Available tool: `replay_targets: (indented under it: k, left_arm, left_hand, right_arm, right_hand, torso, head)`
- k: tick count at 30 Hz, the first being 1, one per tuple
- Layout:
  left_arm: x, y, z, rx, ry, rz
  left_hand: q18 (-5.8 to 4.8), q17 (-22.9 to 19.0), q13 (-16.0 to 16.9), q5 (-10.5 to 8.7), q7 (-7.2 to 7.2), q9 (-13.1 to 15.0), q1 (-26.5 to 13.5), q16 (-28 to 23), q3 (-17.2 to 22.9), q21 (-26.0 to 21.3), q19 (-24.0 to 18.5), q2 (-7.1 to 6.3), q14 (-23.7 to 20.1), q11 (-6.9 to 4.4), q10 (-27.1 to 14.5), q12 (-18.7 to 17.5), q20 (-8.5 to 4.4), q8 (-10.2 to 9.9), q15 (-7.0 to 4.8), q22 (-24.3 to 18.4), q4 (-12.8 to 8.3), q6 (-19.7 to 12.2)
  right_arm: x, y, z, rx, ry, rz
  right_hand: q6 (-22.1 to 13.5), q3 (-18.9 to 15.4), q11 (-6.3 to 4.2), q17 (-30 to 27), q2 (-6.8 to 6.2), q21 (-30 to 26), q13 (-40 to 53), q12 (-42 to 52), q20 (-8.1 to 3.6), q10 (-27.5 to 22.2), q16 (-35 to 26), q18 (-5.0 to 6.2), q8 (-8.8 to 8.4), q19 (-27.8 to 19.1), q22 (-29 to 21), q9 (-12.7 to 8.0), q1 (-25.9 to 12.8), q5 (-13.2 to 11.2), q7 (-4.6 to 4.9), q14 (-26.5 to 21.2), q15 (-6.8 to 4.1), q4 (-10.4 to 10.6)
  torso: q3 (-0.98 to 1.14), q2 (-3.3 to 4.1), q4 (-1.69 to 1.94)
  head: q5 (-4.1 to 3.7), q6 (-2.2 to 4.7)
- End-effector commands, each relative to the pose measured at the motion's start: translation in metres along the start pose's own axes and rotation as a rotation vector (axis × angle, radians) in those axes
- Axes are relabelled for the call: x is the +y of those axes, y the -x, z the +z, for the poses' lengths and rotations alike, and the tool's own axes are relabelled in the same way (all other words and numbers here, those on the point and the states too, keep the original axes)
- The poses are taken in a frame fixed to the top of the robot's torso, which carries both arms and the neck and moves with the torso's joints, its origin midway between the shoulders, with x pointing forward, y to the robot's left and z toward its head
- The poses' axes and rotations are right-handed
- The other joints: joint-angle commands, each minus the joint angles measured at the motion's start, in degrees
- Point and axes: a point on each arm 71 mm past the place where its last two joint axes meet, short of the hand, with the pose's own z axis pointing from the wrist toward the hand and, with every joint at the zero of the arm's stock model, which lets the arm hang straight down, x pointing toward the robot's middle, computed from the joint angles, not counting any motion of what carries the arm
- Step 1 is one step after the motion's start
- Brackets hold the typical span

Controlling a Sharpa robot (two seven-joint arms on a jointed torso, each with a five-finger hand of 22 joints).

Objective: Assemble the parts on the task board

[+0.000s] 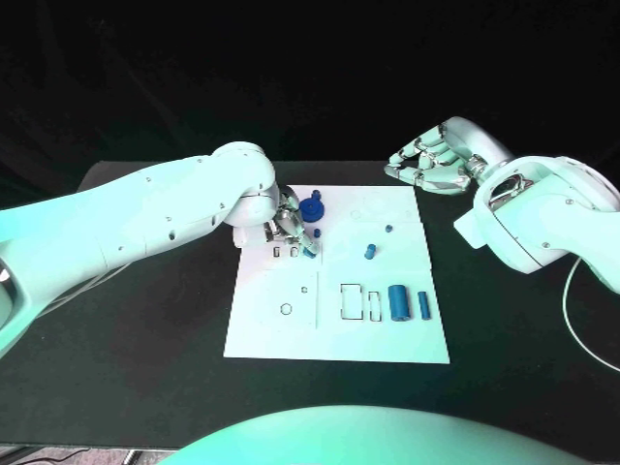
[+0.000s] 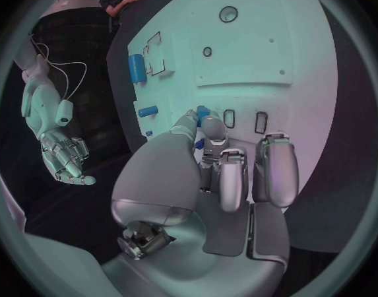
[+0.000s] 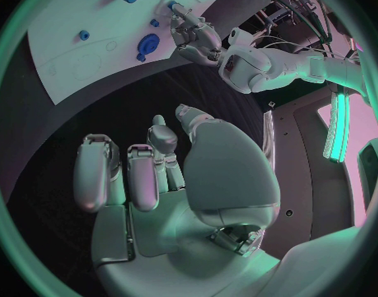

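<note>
**Left hand working at the task board's far end, right hand waiting off its corner**

The left hand (image 1: 291, 229) is covering part of the task board (image 1: 325, 339), so whatever lies under its fingers is staying hidden from the head camera. In the left wrist view its fingertips (image 2: 207, 120) are closing next to a small blue part (image 2: 202, 113), though the grip itself is hard to make out. Beside that hand a round blue part (image 1: 315, 209) is sitting on the board. Five more blue parts are showing: three small ones (image 1: 370, 252) near the board's middle, and two cylinders (image 1: 399, 303) lying side by side near the board's right edge. The right hand (image 1: 432, 161) is hovering off the board's far right corner, fingers curled in, holding nothing.
</note>
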Motion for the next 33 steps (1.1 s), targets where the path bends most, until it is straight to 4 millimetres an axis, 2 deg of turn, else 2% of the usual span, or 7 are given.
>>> replay_targets:
  k: [1, 2, 7, 12, 19, 25, 33]
  left_arm:
    - [0.006, -0.005, 0.002, 0.015, 0.081, 0.019]
    - [0.006, -0.005, 0.002, 0.015, 0.080, 0.017]
    - [0.006, -0.005, 0.002, 0.004, 0.078, 0.007]
    - [0.007, -0.005, 0.002, -0.012, 0.068, -0.029]
    - [0.011, -0.003, -0.004, -0.049, 0.031, -0.131]
    - [0.018, -0.003, -0.010, -0.059, 0.014, -0.197]
    - [0.029, -0.002, -0.013, -0.070, 0.024, -0.236]
  left_hand:
    - [-0.51, 15.1, 0.2, 0.99, -0.03, -0.4, -0.8, 0.2, 3.5, -0.4, 2.2, -1.80, 6.0, 0.32, 0.0, -0.4, 0.64, -1.1, 0.35, 6.0, 0.0, 1.1]
    - [-0.51, 15.1, 0.3, 1.37, -0.08, -0.6, -1.4, 0.2, 6.3, -0.4, 2.2, -3.03, 6.0, 0.47, 0.1, -0.4, 0.64, -1.8, 0.42, 6.1, -0.2, 1.6]
    - [-0.49, 15.1, 0.5, 4.21, 0.27, -0.6, -2.6, 0.2, 14.1, -0.4, 2.3, -5.47, 6.0, 0.43, 0.3, -0.6, 0.60, -2.6, 0.50, 6.2, -1.7, 2.3]
    - [-0.52, 15.1, 0.6, 8.00, 0.30, 0.1, -2.8, 0.2, 20.1, -0.3, 2.3, -6.70, 6.0, 0.43, 0.7, -0.7, 0.63, -2.2, 0.49, 6.4, -4.2, 2.6]
    - [-0.46, 15.1, 1.1, 10.00, 0.03, 2.4, -6.2, 0.2, 27.3, -0.5, 2.3, -8.31, 6.0, 0.15, 2.0, -0.4, 0.49, 0.1, 0.42, 6.4, -6.7, 2.9]
    - [-0.52, 15.1, 1.4, 13.15, -0.53, 4.5, -9.4, 0.2, 30.3, -0.4, 2.5, -9.25, 6.0, -0.17, 2.8, -0.2, 0.27, 2.7, 0.05, 6.6, -7.7, 2.3]
    - [-0.63, 15.1, 2.3, 13.38, -0.87, 6.5, -12.2, 0.2, 32.7, 0.0, 2.7, -9.43, 6.0, -0.49, 3.5, 0.6, -0.01, 5.5, -0.20, 7.1, -8.5, 1.4]
  right_arm:
    - [0.001, -0.001, 0.000, 0.011, 0.010, -0.005]
    - [0.001, -0.001, 0.000, 0.012, 0.010, -0.005]
    - [0.001, -0.001, 0.001, 0.013, 0.011, -0.005]
    - [0.001, -0.002, 0.001, 0.015, 0.012, -0.003]
    - [0.001, -0.002, 0.001, 0.016, 0.013, -0.002]
    - [0.001, -0.002, 0.002, 0.017, 0.012, -0.001]
    - [0.001, -0.003, 0.003, 0.018, 0.011, 0.001]
  right_hand:
    - [-0.4, -0.2, 0.03, 8.0, -0.01, -0.4, 0.1, -0.1, 0.16, -0.4, -0.3, 0.87, -0.29, -0.4, -0.1, 0.0, -0.1, 0.2, 0.03, 4.2, 0.46, 0.0]
    - [-0.4, -0.2, 0.03, 8.0, -0.01, -0.4, 0.1, -0.1, 0.16, -0.4, -0.3, 0.87, -0.29, -0.4, -0.1, 0.0, -0.1, 0.2, 0.03, 4.2, 0.46, 0.0]
    - [-0.4, -0.2, 0.03, 8.0, -0.01, -0.4, 0.1, -0.1, 0.16, -0.4, -0.3, 0.87, -0.29, -0.4, -0.1, 0.0, -0.1, 0.2, 0.03, 4.2, 0.46, 0.0]
    - [-0.4, -0.3, 0.03, 8.0, 0.00, -0.3, 0.1, -0.1, 0.16, -0.4, -0.3, 0.85, -0.31, -0.4, 0.0, 0.0, -0.2, 0.3, 0.03, 4.2, 0.46, 0.0]
    - [-0.4, -0.3, 0.03, 8.0, 0.00, -0.3, 0.1, -0.1, 0.16, -0.4, -0.3, 0.85, -0.31, -0.4, 0.0, 0.0, -0.2, 0.3, 0.03, 4.2, 0.46, 0.0]
    - [-0.4, -0.3, 0.03, 8.0, 0.00, -0.3, 0.1, -0.1, 0.16, -0.4, -0.3, 0.85, -0.31, -0.4, 0.0, 0.0, -0.2, 0.3, 0.03, 4.2, 0.46, 0.0]
    - [-0.5, -0.4, 0.03, 7.9, 0.00, -0.4, 0.0, -0.1, 0.16, -0.4, -0.4, 0.88, -0.32, -0.4, -0.1, 0.0, -0.2, 0.4, 0.03, 4.2, 0.46, 0.1]
  torso:
    - [-0.01, -0.03, 0.01]
    - [-0.02, -0.03, 0.02]
    - [-0.01, -0.06, 0.02]
    - [0.03, -0.02, -0.04]
    - [0.06, -0.04, 0.09]
    - [0.13, -0.16, 0.25]
    - [0.09, -0.29, 0.56]
  head:
    - [0.06, -0.04]
    - [0.06, -0.04]
    - [0.11, -0.04]
    - [0.15, 0.01]
    - [0.08, -0.03]
    - [0.23, -0.12]
    - [0.21, -0.44]
